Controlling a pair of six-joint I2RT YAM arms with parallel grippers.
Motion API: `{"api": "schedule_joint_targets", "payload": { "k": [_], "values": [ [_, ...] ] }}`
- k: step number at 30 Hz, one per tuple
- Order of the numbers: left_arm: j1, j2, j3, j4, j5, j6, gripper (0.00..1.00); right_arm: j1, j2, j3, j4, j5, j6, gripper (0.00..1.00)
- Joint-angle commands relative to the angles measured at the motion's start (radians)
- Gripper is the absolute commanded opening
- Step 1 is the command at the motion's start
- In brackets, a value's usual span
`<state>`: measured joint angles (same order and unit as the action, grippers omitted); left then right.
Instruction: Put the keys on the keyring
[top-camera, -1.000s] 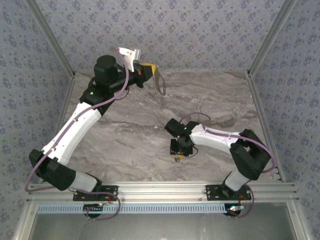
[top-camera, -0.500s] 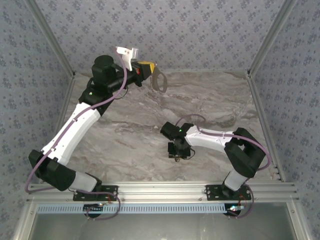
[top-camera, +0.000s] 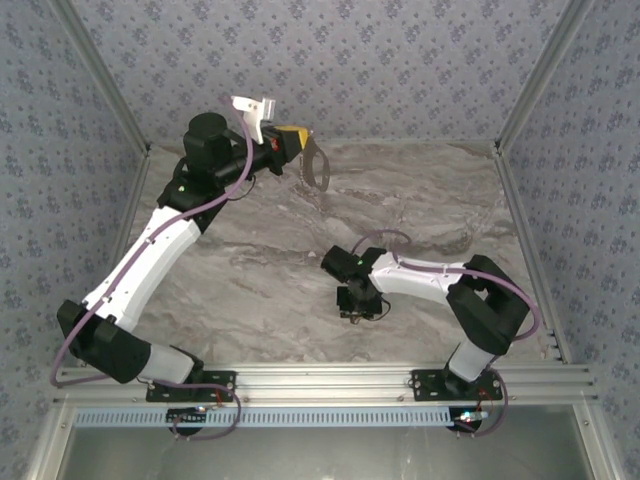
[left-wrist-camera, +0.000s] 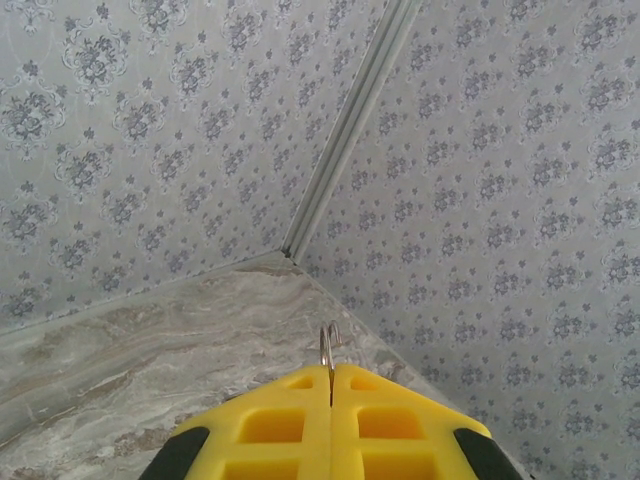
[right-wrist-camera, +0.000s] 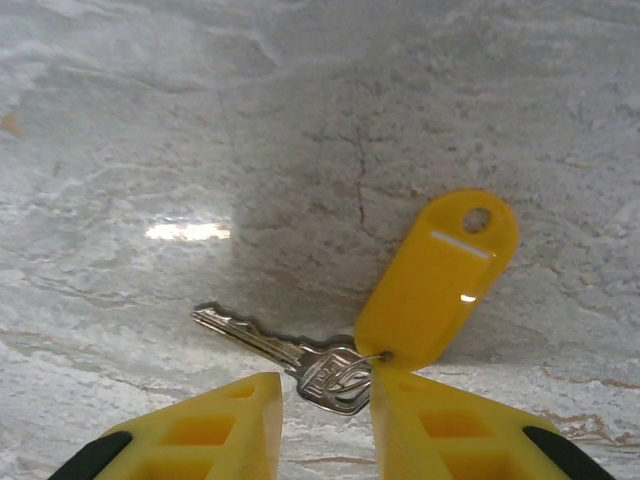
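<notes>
Two grippers are over the marble table (top-camera: 250, 260). The left gripper (top-camera: 293, 138), raised above the far edge left of its middle, is clamped tight on the grey keyring (top-camera: 318, 168), which dangles below it. The right gripper (right-wrist-camera: 325, 385) sits low towards the near edge. Its jaws are narrowly apart astride the head of a silver key (right-wrist-camera: 260, 340), which lies flat and is joined to a yellow tag (right-wrist-camera: 440, 275).

Light even and soft, from above. Right wrist view: white glare patch on worktop (right-wrist-camera: 188, 232), broad soft-edged shadow beside it, tiny glint on key tag (right-wrist-camera: 440, 275). Top view: shadows weak.
</notes>
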<state>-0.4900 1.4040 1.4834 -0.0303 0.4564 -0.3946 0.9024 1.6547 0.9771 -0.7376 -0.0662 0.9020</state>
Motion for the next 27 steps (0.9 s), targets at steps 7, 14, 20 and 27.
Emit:
{"api": "schedule_joint_targets", "payload": {
  "k": [7, 14, 20, 27],
  "values": [
    [0.004, -0.048, -0.017, 0.079, 0.019, -0.021, 0.00, 0.008, 0.025, -0.028, -0.019, 0.025, 0.019, 0.31],
    [0.004, -0.053, -0.024, 0.082, 0.021, -0.027, 0.00, 0.008, 0.028, -0.025, -0.008, 0.029, 0.019, 0.27],
    [0.004, -0.058, -0.029, 0.089, 0.024, -0.030, 0.00, 0.009, 0.006, -0.028, -0.025, 0.037, 0.026, 0.29],
    [0.005, -0.057, -0.035, 0.102, 0.027, -0.044, 0.00, 0.000, -0.001, -0.020, -0.029, 0.043, 0.032, 0.32]
  ]
}}
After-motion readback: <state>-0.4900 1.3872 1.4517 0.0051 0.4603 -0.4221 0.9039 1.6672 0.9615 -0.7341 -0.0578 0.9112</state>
